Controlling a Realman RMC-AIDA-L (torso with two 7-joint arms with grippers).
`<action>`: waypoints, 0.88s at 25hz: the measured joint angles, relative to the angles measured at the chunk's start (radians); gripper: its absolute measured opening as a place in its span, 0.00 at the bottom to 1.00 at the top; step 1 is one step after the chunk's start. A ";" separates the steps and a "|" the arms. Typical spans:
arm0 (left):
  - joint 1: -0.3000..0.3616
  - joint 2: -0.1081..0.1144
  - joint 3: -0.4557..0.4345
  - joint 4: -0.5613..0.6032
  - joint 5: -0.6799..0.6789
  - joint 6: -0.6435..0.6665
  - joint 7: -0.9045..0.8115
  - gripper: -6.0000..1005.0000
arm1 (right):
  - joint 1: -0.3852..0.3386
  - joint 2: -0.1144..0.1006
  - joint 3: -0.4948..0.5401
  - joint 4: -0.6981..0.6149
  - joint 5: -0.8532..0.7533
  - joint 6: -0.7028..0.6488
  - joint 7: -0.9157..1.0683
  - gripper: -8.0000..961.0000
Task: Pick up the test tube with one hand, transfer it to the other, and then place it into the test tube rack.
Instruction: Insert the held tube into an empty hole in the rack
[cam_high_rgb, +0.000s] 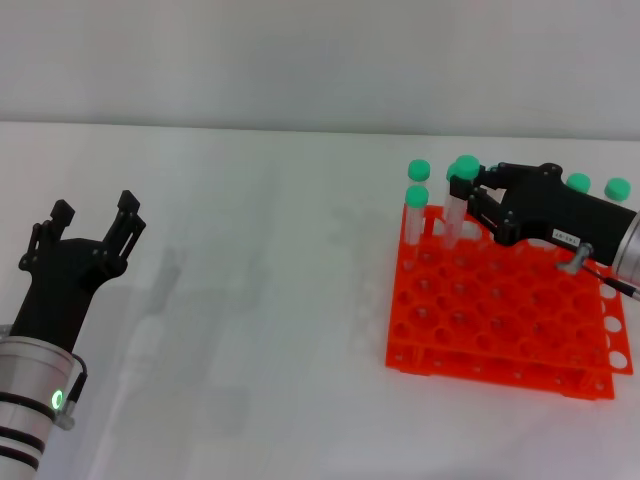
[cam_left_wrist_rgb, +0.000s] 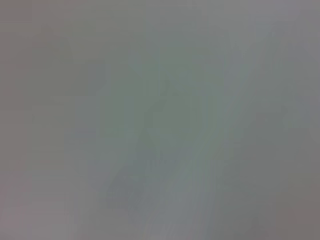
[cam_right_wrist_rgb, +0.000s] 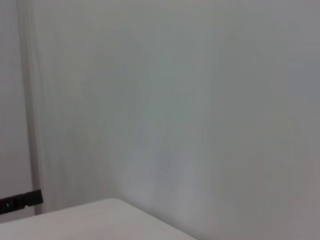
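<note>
— White table (cam_high_rgb: 260, 300) fills the head view; what do the wrist cameras add?

— Little. Left wrist view is a blank grey blur. Right wrist view shows pale wall, a table edge (cam_right_wrist_rgb: 100, 220) and a black object at lower left.

— So only the head view shows the work?

— Yes. Rack (cam_high_rgb: 505, 320) sits at 3 o'clock, with green-capped tubes standing along its far edge.

— Right gripper (cam_high_rgb: 462, 192)?

— Over the rack's far-left corner, fingers clamped on a tube (cam_high_rgb: 457, 205) that is not yet seated in a hole.

— Left gripper (cam_high_rgb: 95, 215)?

— At 9 o'clock, fingers spread apart, holding nothing.
</note>
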 joint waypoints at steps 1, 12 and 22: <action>0.000 0.000 0.000 0.000 0.000 0.000 0.000 0.88 | 0.003 0.000 0.000 0.008 0.003 -0.002 -0.013 0.24; 0.000 0.000 -0.002 0.000 -0.003 -0.001 0.000 0.88 | 0.006 0.000 -0.004 0.042 0.002 -0.022 -0.052 0.24; 0.000 0.001 -0.006 -0.001 -0.003 -0.002 0.000 0.88 | 0.007 -0.001 -0.040 0.044 -0.001 -0.026 -0.025 0.25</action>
